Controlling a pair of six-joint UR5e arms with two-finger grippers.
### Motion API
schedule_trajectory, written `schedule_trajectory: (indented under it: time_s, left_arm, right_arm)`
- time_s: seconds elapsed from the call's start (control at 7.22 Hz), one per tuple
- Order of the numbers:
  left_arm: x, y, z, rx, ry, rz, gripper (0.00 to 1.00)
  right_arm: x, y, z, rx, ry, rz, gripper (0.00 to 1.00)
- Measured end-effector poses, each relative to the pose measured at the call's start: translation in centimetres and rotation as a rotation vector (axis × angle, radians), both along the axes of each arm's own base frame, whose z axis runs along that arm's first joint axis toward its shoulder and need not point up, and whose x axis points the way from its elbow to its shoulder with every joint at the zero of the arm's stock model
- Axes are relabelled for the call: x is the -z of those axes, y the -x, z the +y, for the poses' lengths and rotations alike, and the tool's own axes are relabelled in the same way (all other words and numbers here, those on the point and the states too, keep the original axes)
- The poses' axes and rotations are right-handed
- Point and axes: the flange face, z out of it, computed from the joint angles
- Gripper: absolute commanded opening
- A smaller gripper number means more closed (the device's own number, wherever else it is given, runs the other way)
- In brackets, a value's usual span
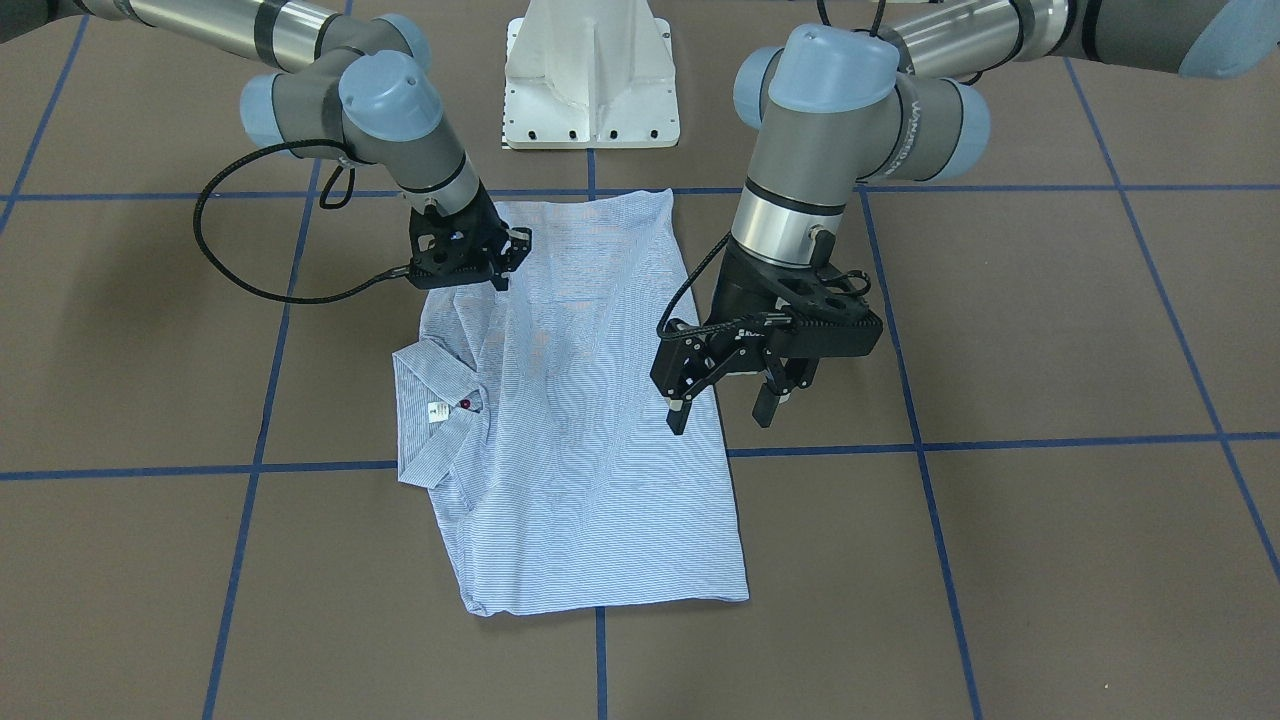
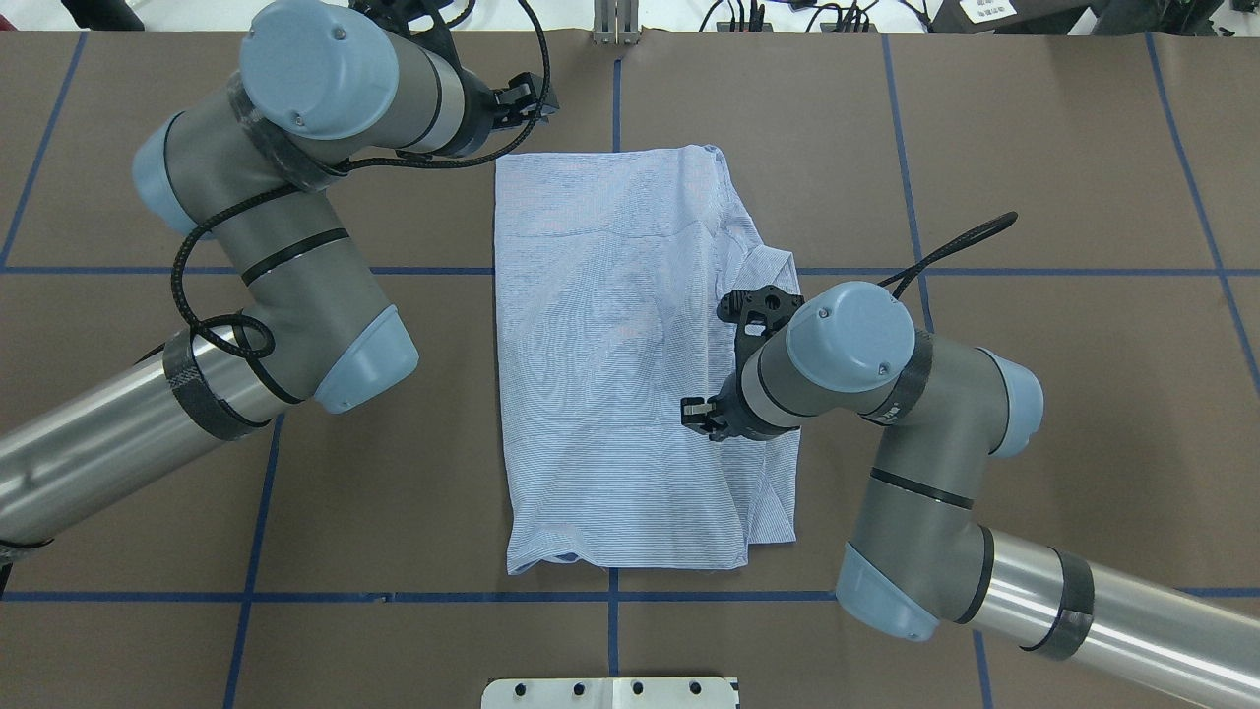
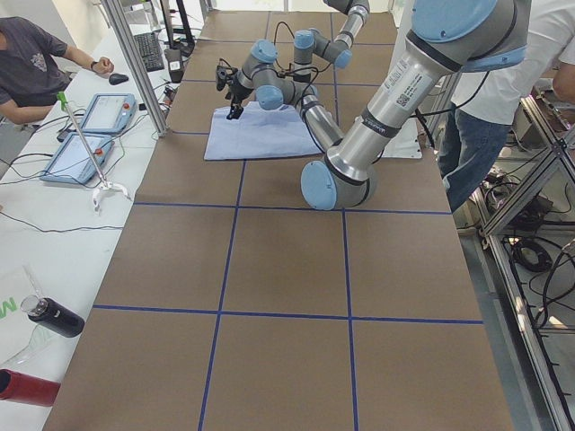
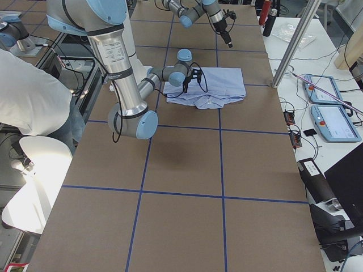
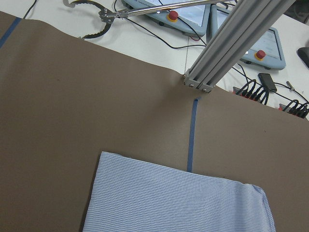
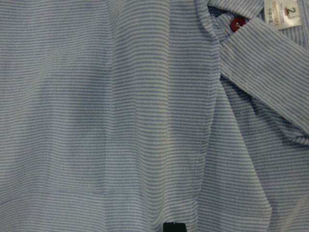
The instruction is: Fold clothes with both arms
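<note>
The shirt (image 1: 590,420) lies folded on the bench (image 1: 1000,320), its long axis running out from the base (image 1: 590,90). My right fingers (image 2: 697,407) sit low on the half nearer the base, and I can't make out their grip. My left fingers (image 1: 680,408), spread wide and empty, hang above the end farthest from the base.

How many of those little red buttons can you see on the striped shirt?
1. The dark red button sits at the collar, right beside the white neck label. Other buttons may be hidden under the layers of the folded shirt.
</note>
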Motion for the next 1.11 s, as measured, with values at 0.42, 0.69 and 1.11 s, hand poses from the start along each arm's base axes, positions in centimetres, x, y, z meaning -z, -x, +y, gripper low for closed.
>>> schedule_trajectory:
  time_s: [0.42,0.69,1.11]
  left_arm:
    - [0.4,0.3,0.2,0.0,-0.005,0.008,0.94]
    - [0.5,0.3,0.3,0.0,-0.006,0.009,0.95]
    - [1.0,1.1,1.0,-0.007,-0.041,0.011,0.98]
  right_arm:
    - [0.8,-4.5,0.3,0.002,0.021,-0.022,0.0]
    - [0.9,-5.4,0.4,-0.005,0.019,-0.018,0.04]
    - [1.2,-4.8,-0.3,-0.014,-0.018,-0.092,0.22]
